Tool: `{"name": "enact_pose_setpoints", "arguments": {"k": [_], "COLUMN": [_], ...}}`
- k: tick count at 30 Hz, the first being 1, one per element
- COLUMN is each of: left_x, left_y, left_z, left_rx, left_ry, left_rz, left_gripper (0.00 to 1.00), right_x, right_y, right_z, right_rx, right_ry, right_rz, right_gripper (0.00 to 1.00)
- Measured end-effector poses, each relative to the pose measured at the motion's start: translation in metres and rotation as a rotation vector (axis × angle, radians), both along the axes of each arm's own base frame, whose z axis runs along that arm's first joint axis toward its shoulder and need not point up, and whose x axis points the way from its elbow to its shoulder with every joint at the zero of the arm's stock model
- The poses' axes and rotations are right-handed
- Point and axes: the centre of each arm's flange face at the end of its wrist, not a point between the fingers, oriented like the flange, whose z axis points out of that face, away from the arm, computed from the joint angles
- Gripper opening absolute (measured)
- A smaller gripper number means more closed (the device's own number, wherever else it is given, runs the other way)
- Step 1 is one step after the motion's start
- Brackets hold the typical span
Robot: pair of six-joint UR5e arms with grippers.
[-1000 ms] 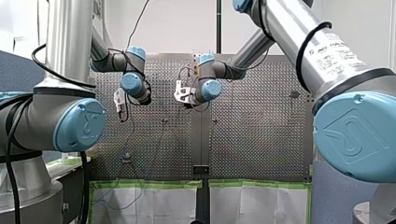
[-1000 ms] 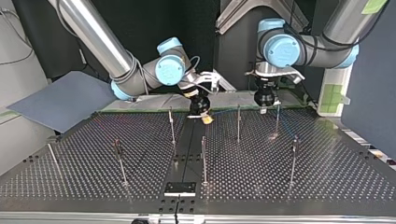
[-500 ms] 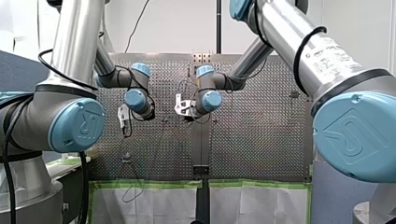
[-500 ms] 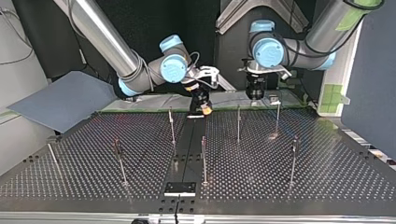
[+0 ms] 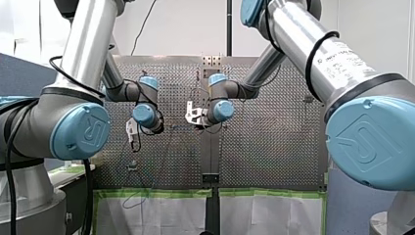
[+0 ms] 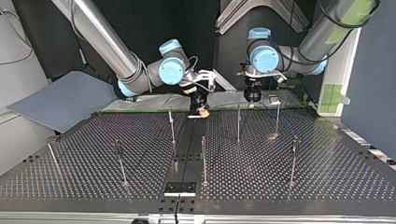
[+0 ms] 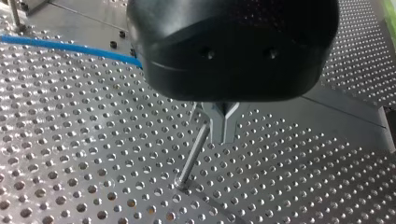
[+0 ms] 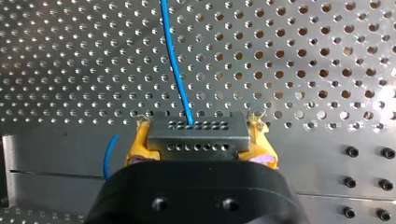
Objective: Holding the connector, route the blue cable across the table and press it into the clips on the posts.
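Shiny perf. metal table (image 8: 70, 56), glossy blue cable (image 8: 173, 60), matt grey metal connector (image 8: 196, 137).

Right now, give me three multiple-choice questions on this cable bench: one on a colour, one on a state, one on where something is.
1. The cable leaving the connector is: A) blue; B) red; C) white.
2. My right gripper is: A) open and empty; B) shut, holding nothing; C) shut on the connector.
3. My left gripper is: A) at the connector; B) right beside a post; C) resting on the table.

Answers:
1. A: the right wrist view shows a blue line running out of the connector's holed face.
2. C: its yellow pads press the connector from both sides.
3. B: the left wrist view shows the post's top just next to it, above the perforated table.
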Motion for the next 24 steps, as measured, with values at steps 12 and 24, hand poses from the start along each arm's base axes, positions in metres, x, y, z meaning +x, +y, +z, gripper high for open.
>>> {"name": "enact_pose_setpoints", "arguments": {"k": [12,24], "left_x": [0.034,0.075], "left_y": [0.000,0.013], "left_z": [-0.020,-0.008], "left_rx": [-0.008,-0.017], "left_ry": [0.010,-0.013], "left_rz": [0.007,0.034], "left_gripper": [0.01,0.01], "right_x": [-0.006,-0.015], "right_y": [-0.015,-0.028], "right_z": [0.000,-0.001], "right_rx": [-0.007,-0.013], "right_ry": [-0.029,-0.035], "right_rz": [-0.015,-0.035], "right_gripper": [0.00,0.00]}}
